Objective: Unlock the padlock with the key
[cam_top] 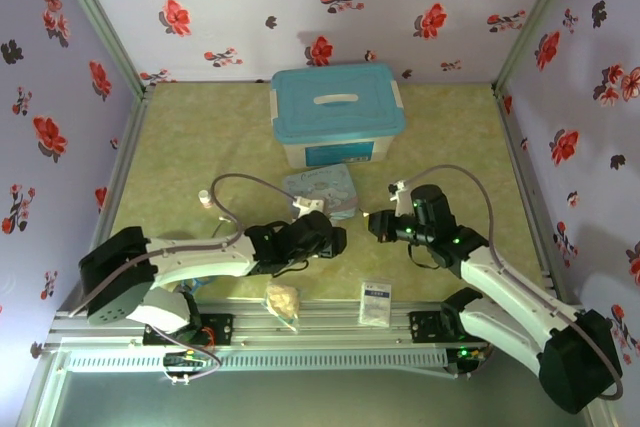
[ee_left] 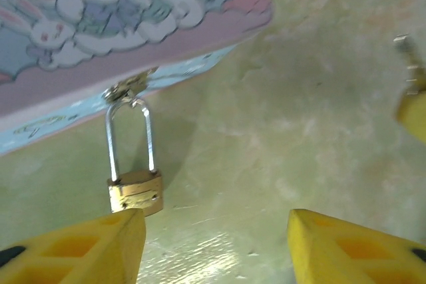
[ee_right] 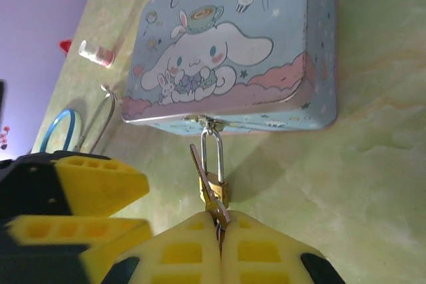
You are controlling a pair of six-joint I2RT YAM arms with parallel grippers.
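Holding: right claw (ee_right: 218, 225), yellow fingers pressed together on the very small thin dark-grey metal key (ee_right: 216, 212). The blade projects forward past the fingertips, slanted off to one side.

Just ahead of those fingertips: tiny brass-gold padlock with thin grey shackle (ee_right: 214, 187), apparently resting on the mottled yellow-green table top (ee_left: 299, 131).
- Long axis runs straight away from the claw, body end nearest and shackle end farthest.
- The shackle is hooked through the clasp of the pale-blue cartoon-print tin (ee_right: 233, 51) beyond.
- Keyway end judged to face the claw. The slot itself cannot be made out, but the blade has not entered it; the blade is still short of the body.

Left claw (ee_left: 216, 231): spread wide, nothing between the fingers. The padlock body sits just ahead of one fingertip, off to that side of the gap.

Farthest, past the tin: light-blue lidded plastic storage box (cam_top: 338, 112).

Hazards, as judged:
- The blade's slant does not match the padlock's axis, so a forward push may skid off the body instead of entering the slot.
- The padlock is unheld and hangs on a loose clasp, so it may swing or slide away under that push.
- The thin key may twist within the pinch if it meets resistance off-centre
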